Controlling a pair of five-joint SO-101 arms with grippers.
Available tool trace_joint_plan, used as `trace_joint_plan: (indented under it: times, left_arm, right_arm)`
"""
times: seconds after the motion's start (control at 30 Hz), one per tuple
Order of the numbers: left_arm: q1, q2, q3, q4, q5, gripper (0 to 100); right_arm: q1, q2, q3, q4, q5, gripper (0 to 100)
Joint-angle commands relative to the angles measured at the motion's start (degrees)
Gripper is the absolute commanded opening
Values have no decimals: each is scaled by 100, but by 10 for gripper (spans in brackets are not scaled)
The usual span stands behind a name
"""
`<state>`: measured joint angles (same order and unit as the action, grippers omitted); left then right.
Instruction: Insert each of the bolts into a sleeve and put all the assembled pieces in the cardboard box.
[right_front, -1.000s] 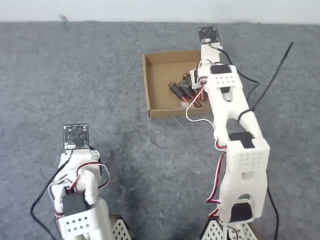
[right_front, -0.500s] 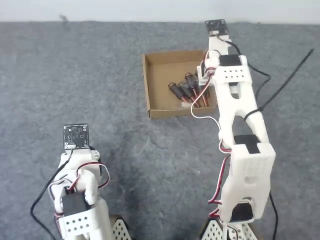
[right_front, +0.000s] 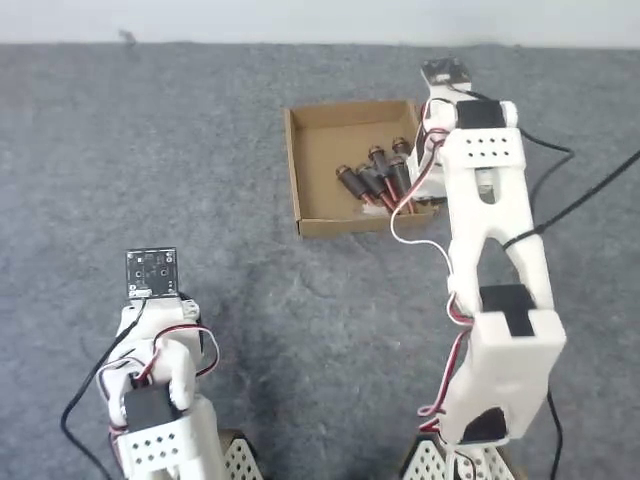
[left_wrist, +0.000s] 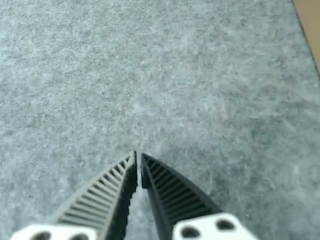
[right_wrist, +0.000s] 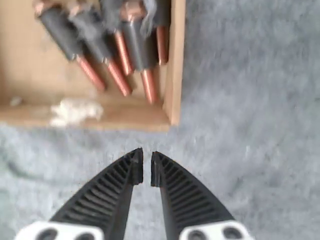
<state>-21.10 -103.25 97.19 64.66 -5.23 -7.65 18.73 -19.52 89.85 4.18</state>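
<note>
Right tool (right_wrist: 146, 167), closed and empty, has pulled back off the brown cardboard box (right_front: 292, 170); black-sleeved copper bolts (right_front: 375, 180) lie inside, task seemingly complete.

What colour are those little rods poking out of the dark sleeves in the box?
The rods are coppery orange, clearest in the right wrist view.

A grey felt mat (right_front: 200, 150) and a pale strip (right_front: 250, 20) behind it

The grey felt mat spreads from edge to edge, its nap mottled with lighter and darker flecks. From close above it looks coarse and fibrous. Along its far side runs the pale strip, whitish, plain and even. Just short of that strip, over toward the left, a small dark speck (right_front: 125, 37) sits on the mat.
</note>
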Motion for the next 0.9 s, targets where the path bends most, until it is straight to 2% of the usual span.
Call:
trace_joint_plan:
  times: [0.0, 0.23, 0.37, 0.6, 0.87]
  left_arm:
    - [-44, -123, -66, 9, -53, 11]
    - [-44, -123, -66, 9, -53, 11]
    - [-44, -123, -66, 9, -53, 11]
    - [-44, -123, -66, 9, -53, 11]
    - [-44, -123, -66, 0, -53, 11]
  right_arm:
    - [66, -1024, 1020, -303, 237, 6]
    - [13, -3116, 4422, -2396, 607, 6]
    - [40, -4119, 5978, -3073, 607, 6]
    - [66, -5587, 7560, -3248, 527, 6]
    - [75, -7187, 8844, -3275, -527, 6]
